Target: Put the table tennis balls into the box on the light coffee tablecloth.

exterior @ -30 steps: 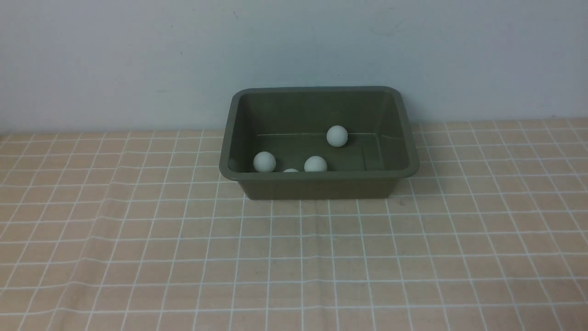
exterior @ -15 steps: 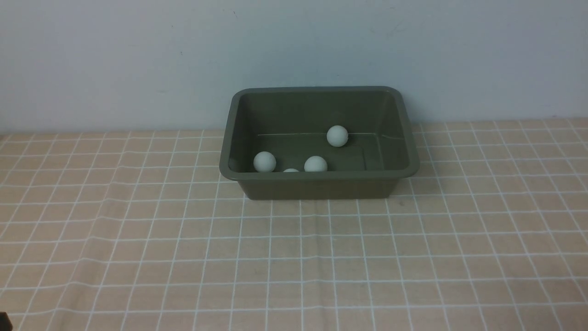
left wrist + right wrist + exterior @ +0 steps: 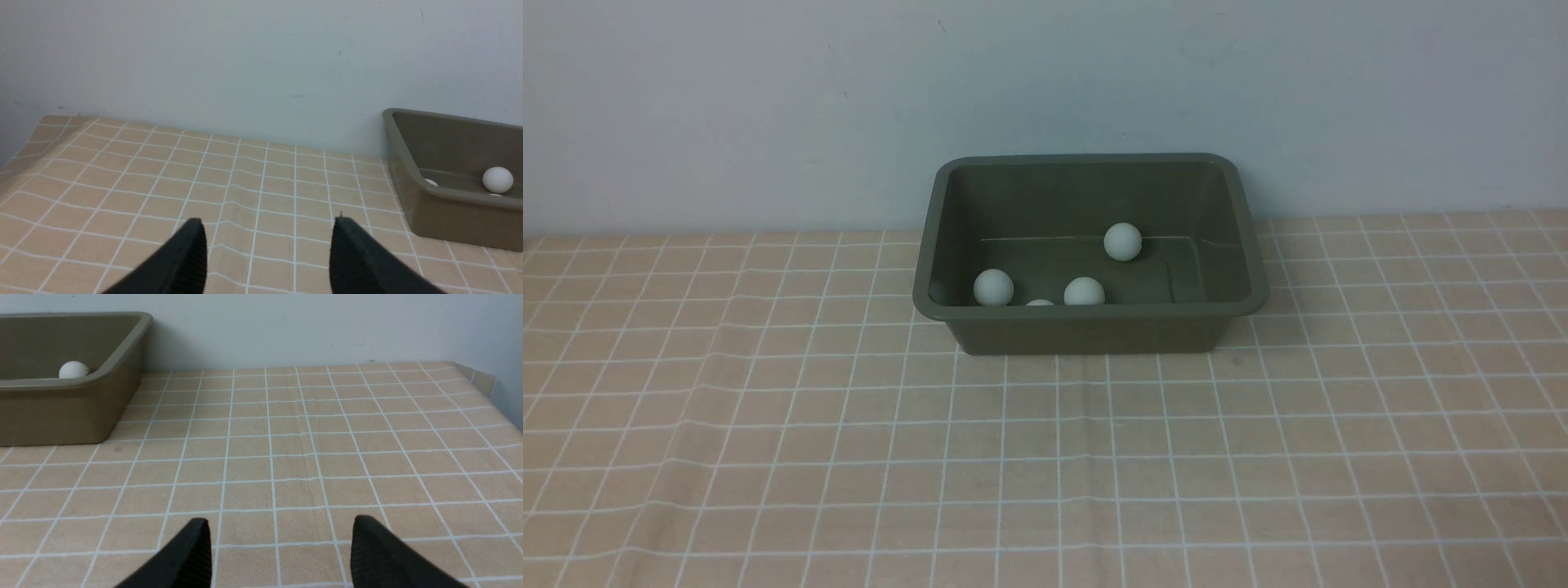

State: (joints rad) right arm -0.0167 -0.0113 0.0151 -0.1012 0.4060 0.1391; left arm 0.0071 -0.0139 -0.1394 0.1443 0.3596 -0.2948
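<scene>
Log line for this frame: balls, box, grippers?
balls: four visible in box | cloth: no balls seen | left gripper: open, empty | right gripper: open, empty

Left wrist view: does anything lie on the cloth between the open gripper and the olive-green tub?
Nothing visible does. Between the left gripper, jaws apart and empty, and the olive-green plastic tub lies only bare tan-peach grid cloth. The small white balls visible already sit inside the tub.
</scene>
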